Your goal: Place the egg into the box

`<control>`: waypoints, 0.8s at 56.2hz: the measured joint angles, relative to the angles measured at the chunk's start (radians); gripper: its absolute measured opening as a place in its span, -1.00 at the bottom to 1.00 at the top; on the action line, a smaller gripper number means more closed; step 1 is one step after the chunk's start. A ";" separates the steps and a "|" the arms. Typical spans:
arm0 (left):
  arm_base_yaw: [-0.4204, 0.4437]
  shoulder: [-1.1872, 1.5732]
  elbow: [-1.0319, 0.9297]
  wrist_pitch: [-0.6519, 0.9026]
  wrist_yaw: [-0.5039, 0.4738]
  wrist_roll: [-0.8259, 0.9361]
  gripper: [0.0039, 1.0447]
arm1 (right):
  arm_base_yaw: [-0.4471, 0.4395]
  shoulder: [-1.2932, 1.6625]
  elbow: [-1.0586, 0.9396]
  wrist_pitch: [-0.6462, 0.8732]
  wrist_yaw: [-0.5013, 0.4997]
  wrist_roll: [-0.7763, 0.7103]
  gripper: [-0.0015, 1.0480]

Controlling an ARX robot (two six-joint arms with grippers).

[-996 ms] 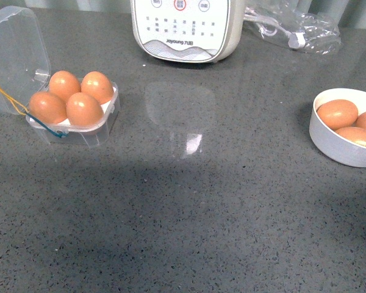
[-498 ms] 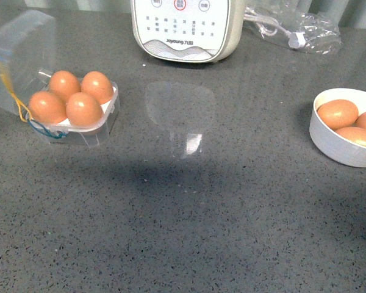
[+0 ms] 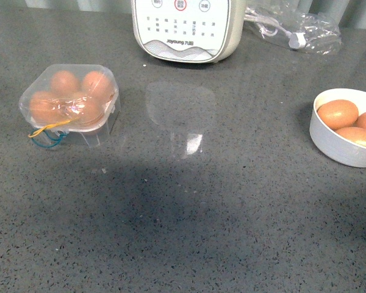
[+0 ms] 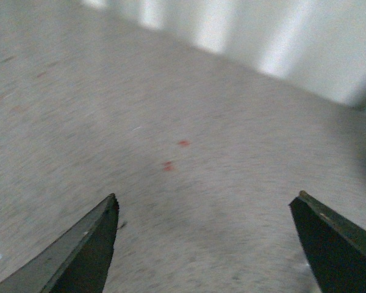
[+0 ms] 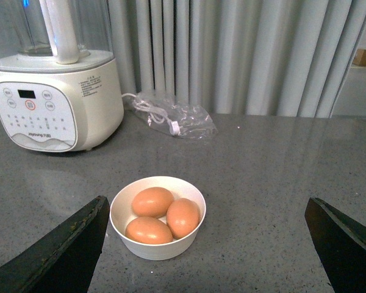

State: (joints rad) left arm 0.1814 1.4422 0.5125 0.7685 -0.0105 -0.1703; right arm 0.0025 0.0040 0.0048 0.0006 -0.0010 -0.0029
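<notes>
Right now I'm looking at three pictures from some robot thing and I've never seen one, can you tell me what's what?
This is a robot with two arms, each ending in a pair of fingers. One picture comes from a camera on its body, looking ahead over a grey counter. In it you see a clear box with its lid closed and four eggs inside. There is also a white bowl holding three more eggs, a white appliance and a plastic bag with a cable. Neither arm shows in that picture.

The other two pictures come from cameras on the wrists. The left fingers are spread apart over bare counter, and that picture is blurry. The right fingers are spread too, facing the bowl. Neither pair holds anything.
</notes>
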 joint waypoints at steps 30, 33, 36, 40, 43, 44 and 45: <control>-0.101 -0.359 -0.364 0.158 0.088 0.160 -0.94 | -0.001 0.000 0.000 0.000 0.000 0.000 0.86; -0.118 -0.392 -0.380 0.141 0.069 0.162 -0.94 | -0.001 0.000 0.000 0.000 0.000 0.000 0.86; -0.152 -0.396 -0.409 0.178 0.021 0.163 -0.94 | -0.001 0.000 0.000 0.000 0.000 0.000 0.86; -0.172 -0.419 -0.441 0.173 0.013 0.163 -0.94 | -0.001 0.000 0.000 0.000 -0.001 0.000 0.86; -0.178 -0.450 -0.457 0.146 0.013 0.163 -0.94 | -0.001 0.000 0.000 0.000 -0.001 0.000 0.86; -0.178 -0.466 -0.461 0.135 0.013 0.163 -0.94 | -0.001 0.000 0.000 0.000 0.000 0.000 0.86; -0.179 -0.474 -0.462 0.129 0.013 0.163 -0.94 | -0.001 0.000 0.000 0.000 0.000 0.000 0.86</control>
State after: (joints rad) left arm 0.0029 0.9684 0.0502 0.8970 0.0025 -0.0078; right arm 0.0017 0.0040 0.0048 0.0006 -0.0013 -0.0029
